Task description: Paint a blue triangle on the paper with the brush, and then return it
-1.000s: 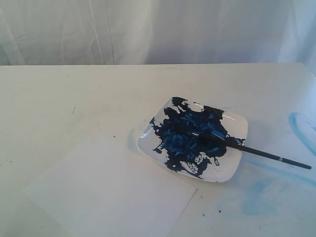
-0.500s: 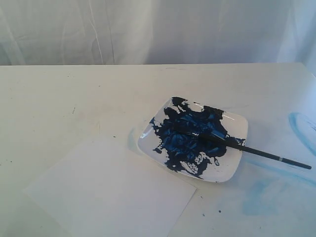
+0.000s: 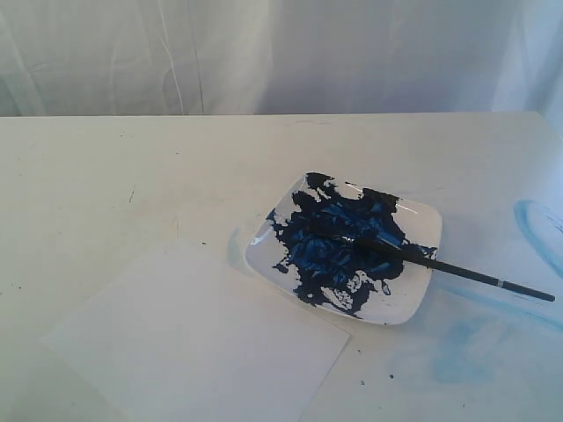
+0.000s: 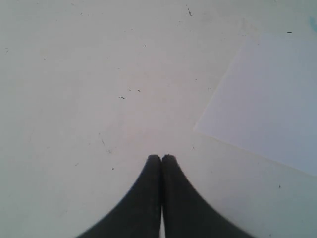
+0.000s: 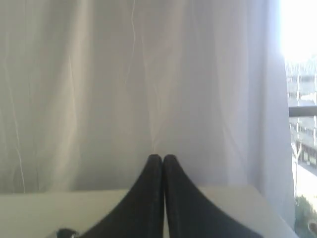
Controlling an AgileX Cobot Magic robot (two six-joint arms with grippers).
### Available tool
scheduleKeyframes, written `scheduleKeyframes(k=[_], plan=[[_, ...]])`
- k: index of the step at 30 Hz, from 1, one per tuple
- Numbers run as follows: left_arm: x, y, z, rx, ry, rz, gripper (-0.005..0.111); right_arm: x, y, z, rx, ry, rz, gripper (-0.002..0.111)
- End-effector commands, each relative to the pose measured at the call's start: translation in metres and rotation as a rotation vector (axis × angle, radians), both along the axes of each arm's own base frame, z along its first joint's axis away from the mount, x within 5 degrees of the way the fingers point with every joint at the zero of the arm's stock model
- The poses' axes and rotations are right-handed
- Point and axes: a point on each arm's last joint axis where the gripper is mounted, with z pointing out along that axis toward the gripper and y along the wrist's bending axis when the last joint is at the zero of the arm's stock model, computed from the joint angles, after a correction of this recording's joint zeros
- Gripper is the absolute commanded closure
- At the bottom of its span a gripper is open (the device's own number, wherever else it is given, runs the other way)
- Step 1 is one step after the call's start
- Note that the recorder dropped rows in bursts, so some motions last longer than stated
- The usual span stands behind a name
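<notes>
White paper (image 3: 198, 338) — flat, blank, thin blk brush (image 3: 457, 271)

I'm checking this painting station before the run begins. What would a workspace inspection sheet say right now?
Surface: off-white table, with pale blue smears on its right side.
Job's things: paper blank and flat, lower left of the exterior view; brush lying with its bristles in the blue paint of the white dish, handle jutting over the rim to the right.
Clutter: nothing seen.
Grippers: left gripper shut, empty, above bare table beside the paper; right gripper shut, empty, facing the curtain.
Cables: nothing seen.
Surroundings: white curtain behind the table; window beside it.
</notes>
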Motion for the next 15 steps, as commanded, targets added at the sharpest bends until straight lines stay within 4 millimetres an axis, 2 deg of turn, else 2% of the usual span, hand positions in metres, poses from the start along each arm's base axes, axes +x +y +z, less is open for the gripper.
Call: scheduleKeyframes(k=[1,4,9,15], plan=[[-0.001,0.000,-0.001,-0.015,0.009,0.007,0.107,-0.007,-0.002,0.017,0.102,-0.196,0.020,0.108],[-0.001,0.000,-0.001,-0.011,0.008,0.005,0.107,-0.011,-0.002,0.024,0.270,-0.259,0.092,0.108],[0.000,0.000,-0.001,0.110,-0.013,-0.049,0.107,-0.011,-0.002,0.026,0.590,-0.198,0.238,0.108],[0.000,0.000,-0.001,0.195,-0.021,-0.088,0.107,-0.014,-0.003,0.044,0.642,-0.133,0.250,0.108]])
